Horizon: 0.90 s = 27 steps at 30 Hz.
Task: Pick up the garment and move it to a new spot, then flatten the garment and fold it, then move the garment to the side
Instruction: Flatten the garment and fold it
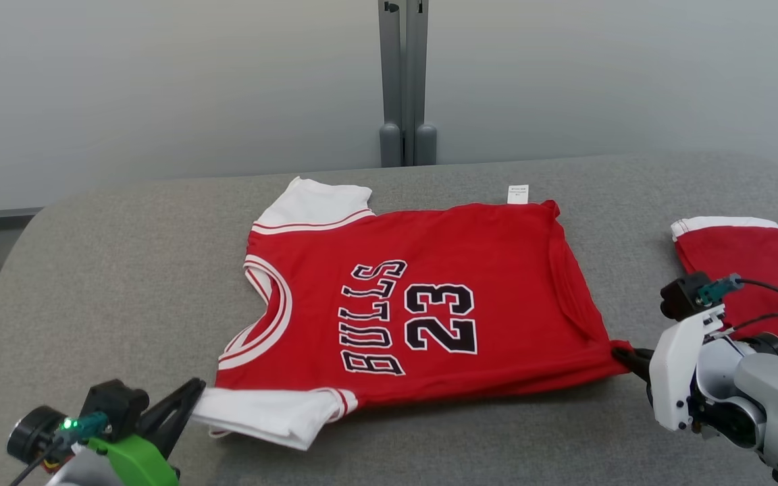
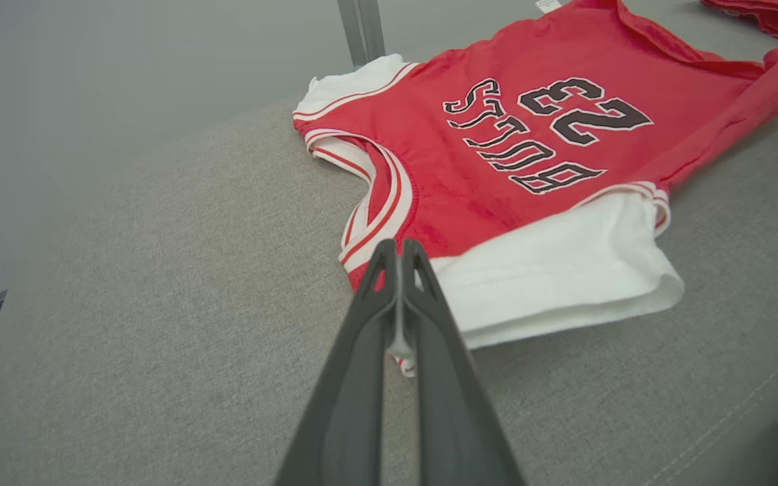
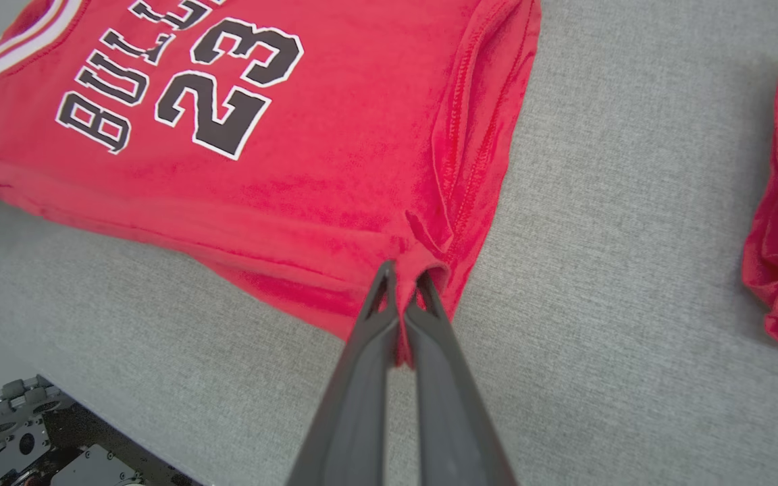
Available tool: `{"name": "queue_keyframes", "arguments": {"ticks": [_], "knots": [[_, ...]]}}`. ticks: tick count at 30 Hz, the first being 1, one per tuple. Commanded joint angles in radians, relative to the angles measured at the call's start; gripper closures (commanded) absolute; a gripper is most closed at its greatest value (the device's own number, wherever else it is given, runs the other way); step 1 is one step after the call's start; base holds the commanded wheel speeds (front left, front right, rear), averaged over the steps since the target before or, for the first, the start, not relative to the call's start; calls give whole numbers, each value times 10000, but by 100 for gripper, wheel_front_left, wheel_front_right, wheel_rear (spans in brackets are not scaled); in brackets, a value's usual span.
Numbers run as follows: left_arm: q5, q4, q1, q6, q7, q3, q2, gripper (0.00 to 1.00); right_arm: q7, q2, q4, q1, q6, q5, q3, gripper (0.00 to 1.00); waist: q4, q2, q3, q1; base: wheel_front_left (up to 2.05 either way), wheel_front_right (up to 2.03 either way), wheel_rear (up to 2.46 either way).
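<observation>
We have the garment [image 1: 416, 297], a red jersey with white sleeves, lying printed side up at the middle of the counter [image 1: 125, 270]. Its collar points to the left of the head view and its hem to the right.

Our left hand [image 1: 192, 397], at the lower left of that view, is clamped on the near white sleeve where it meets the red shoulder. Our right hand [image 1: 624, 356], at the lower right, is pinched on the near hem corner. Both have their fingers pressed together on cloth.

We judge the jersey already moved and spread, and that we are at the start of folding. The near long edge is held at both ends and lifts slightly off the counter. The next move calls for raising both ends together, keeping the edge taut, and carrying it over toward the far edge.

In the head view the pale wrist hides most of our right hand's fingers. We cannot tell whether either grip takes both layers. A second red garment [image 1: 733, 263] is cut off at the right edge, and the print on the white label [image 1: 518, 194] is too small to read.
</observation>
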Motion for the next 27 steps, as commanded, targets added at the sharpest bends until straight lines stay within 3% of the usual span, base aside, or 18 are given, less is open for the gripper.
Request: {"name": "queue_keyframes", "arguments": {"ticks": [1,17,27], "knots": [[93,125,-374,-21,41,16,-148,100,44,119,140,-190,-15,16,6,100,-86,0,189,0,0,0,0],[649,2659,-3376,-341,269,-441,-1072,100,-361,1439,1768,-1632,-15,-351,84,100,-733,0,1331,0,0,0,0],[679,4386,-4790,-403,318,-794,-1777,100,-1199,1750,2293,-2259,-15,-182,9,100,-760,0,1920,0,0,0,0]]}}
